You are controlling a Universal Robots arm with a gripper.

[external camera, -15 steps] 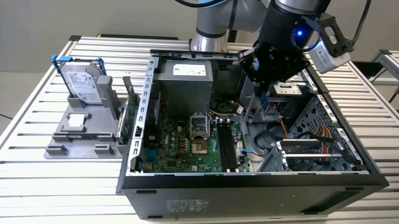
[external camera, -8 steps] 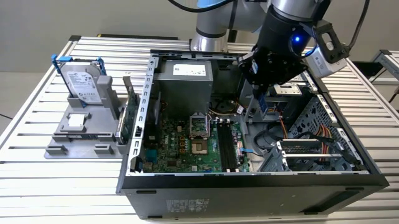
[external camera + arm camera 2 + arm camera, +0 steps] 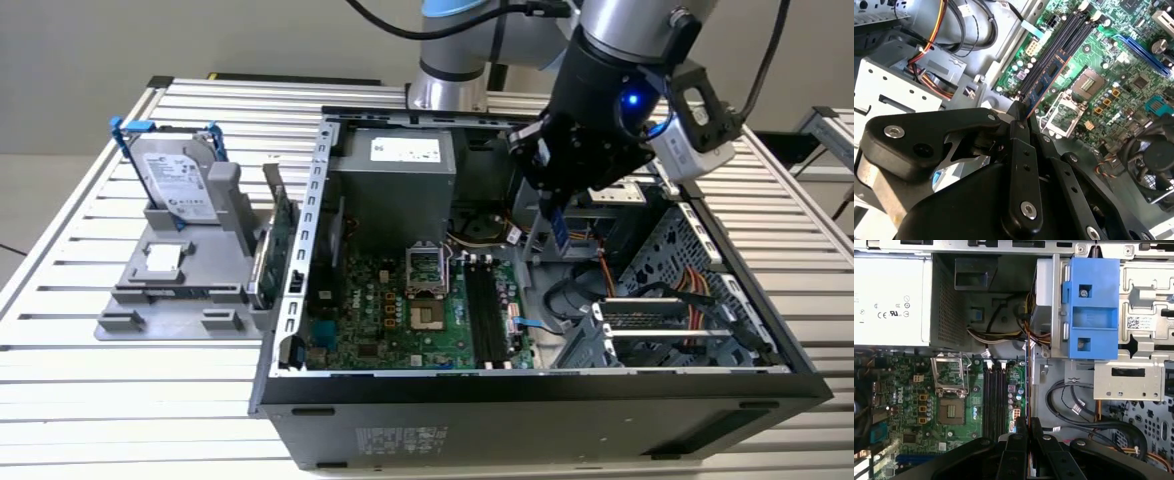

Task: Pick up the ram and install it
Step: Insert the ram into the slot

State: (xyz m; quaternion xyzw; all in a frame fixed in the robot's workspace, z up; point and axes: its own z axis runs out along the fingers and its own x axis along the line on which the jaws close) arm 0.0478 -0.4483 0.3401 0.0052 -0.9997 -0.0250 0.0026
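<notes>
My gripper [image 3: 546, 205] is shut on the ram [image 3: 1047, 79], a thin blue stick with black chips that sticks out from between the fingertips. I hold it over the open computer case, above the motherboard [image 3: 400, 315]. In the first wrist view the ram [image 3: 1027, 385] is edge-on, a thin line just beside the black memory slots [image 3: 995, 395] and parallel to them. The second wrist view has my gripper [image 3: 1021, 114] pinching the stick's end, the far end reaching toward the memory slots [image 3: 1074, 30]. It hangs above the board, apart from the slots [image 3: 487, 312].
A silver hard drive with blue rails [image 3: 180, 180] stands on a grey rack outside the case at the exterior view's left. Inside are the power supply [image 3: 394, 170], CPU socket [image 3: 950, 412], blue drive bracket [image 3: 1094, 310], loose cables [image 3: 1074, 405] and a fan [image 3: 1154, 160].
</notes>
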